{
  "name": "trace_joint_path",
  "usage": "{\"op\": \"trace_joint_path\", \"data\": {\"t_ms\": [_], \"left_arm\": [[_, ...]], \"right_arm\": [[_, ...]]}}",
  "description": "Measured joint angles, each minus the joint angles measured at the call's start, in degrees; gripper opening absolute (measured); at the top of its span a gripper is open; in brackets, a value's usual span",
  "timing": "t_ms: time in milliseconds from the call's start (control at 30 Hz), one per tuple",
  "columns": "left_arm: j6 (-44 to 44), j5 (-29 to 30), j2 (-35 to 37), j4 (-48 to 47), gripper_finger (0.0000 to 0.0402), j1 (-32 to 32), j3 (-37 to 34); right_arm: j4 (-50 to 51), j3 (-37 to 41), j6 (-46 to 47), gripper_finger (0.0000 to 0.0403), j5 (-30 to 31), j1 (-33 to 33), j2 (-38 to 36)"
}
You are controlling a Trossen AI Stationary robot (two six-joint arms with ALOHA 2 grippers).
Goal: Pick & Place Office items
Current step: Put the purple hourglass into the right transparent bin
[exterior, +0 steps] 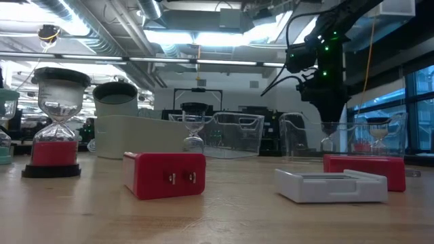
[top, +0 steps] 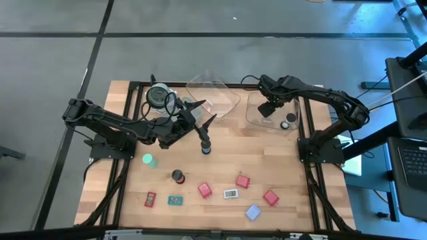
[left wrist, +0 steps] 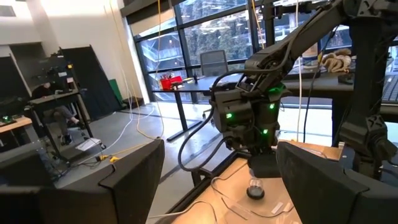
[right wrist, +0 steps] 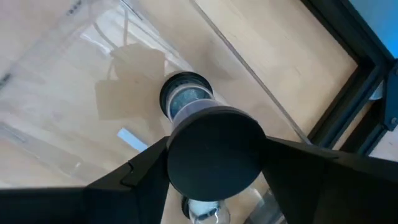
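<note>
My right gripper (top: 269, 109) reaches down into the right clear tray (top: 257, 119) and is shut on a clear sand timer with black end caps. Another sand timer (top: 289, 120) stands in that tray beside it. My left gripper (top: 197, 115) is open and hovers between the round jar (top: 159, 97) and the middle clear tray (top: 213, 93), touching nothing. A sand timer with a black top and a blue lower end stands on the table just to its near side. On the near half of the table lie a teal-topped sand timer, a black-topped one (top: 178, 176) with red sand, red blocks (top: 205, 191) and flat rectangles (top: 231, 194). My right gripper pinches the sand timer by its round black end cap (right wrist: 214, 152), one finger (right wrist: 143, 168) on each side. It comes from above, pointing down into the tray. The sand timer hangs upright below the fingers; whether its lower end touches the tray floor cannot be told.
Two more red blocks (top: 243, 181) (top: 270, 197), a teal rectangle (top: 175, 200), a red one (top: 150, 199) and a pale-blue one (top: 253, 212) lie near the front edge. The table's middle strip between the trays and these pieces is bare wood (top: 253, 150).
</note>
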State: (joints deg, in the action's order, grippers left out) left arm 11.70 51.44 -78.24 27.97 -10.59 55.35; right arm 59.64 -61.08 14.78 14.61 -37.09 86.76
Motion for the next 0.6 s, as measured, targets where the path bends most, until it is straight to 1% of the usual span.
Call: {"op": "trace_joint_path", "data": {"t_ms": [133,367,500,600], "left_arm": [[0.0,0.0,0.0,0.0,0.0308,0.0,0.0],[0.0,0.0,0.0,0.0,0.0308,0.0,0.0],[0.0,0.0,0.0,0.0,0.0308,0.0,0.0],[0.0,0.0,0.0,0.0,0.0308,0.0,0.0]], "right_arm": [[-2.5,0.0,-0.3,0.0235,-0.7,-0.1,0.0],[-4.4,0.0,-0.7,0.0223,-2.0,-0.1,0.0],[-4.9,0.0,-2.0,0.0237,-3.9,-0.1,0.0],[-5.3,0.0,-2.0,0.0244,-4.2,-0.1,0.0]]}}
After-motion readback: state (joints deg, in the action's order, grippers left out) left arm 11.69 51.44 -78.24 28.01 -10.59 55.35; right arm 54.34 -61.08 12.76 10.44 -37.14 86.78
